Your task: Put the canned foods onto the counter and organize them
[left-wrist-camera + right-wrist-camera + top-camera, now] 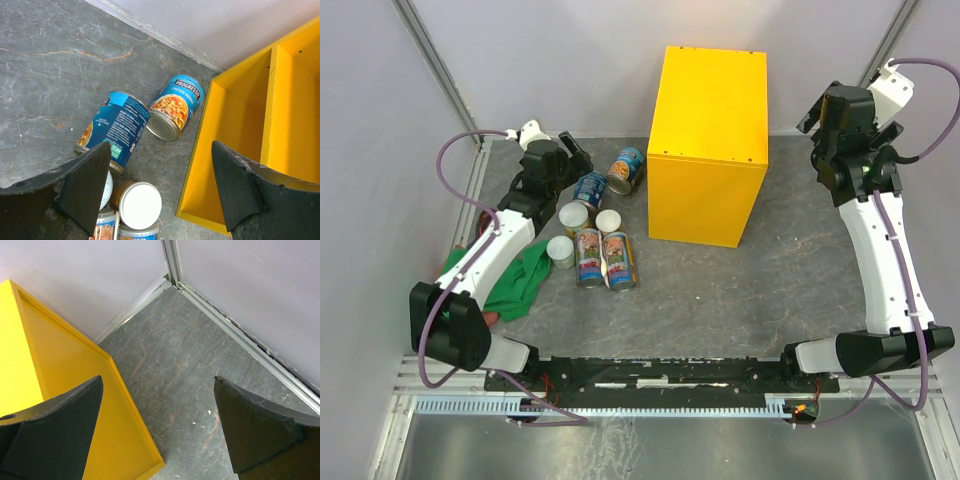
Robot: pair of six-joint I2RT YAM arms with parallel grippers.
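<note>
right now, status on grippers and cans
Left gripper open, empty, above the cans. Right gripper open, empty, beside the counter. Cans all on the floor, none placed. Green cloth beside them, not blocking.

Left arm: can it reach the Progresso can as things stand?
Probably yes. The left fingers are open above the Progresso can, which lies on its side with nothing over it, though another blue can and the yellow box sit close.

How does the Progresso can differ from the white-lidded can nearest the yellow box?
The Progresso can lies on its side; the white-lidded can stands upright. The Progresso can is wider, with a blue label and silver end; the white-lidded can is small with a pale lid. Both sit on the grey floor, unheld.
</note>
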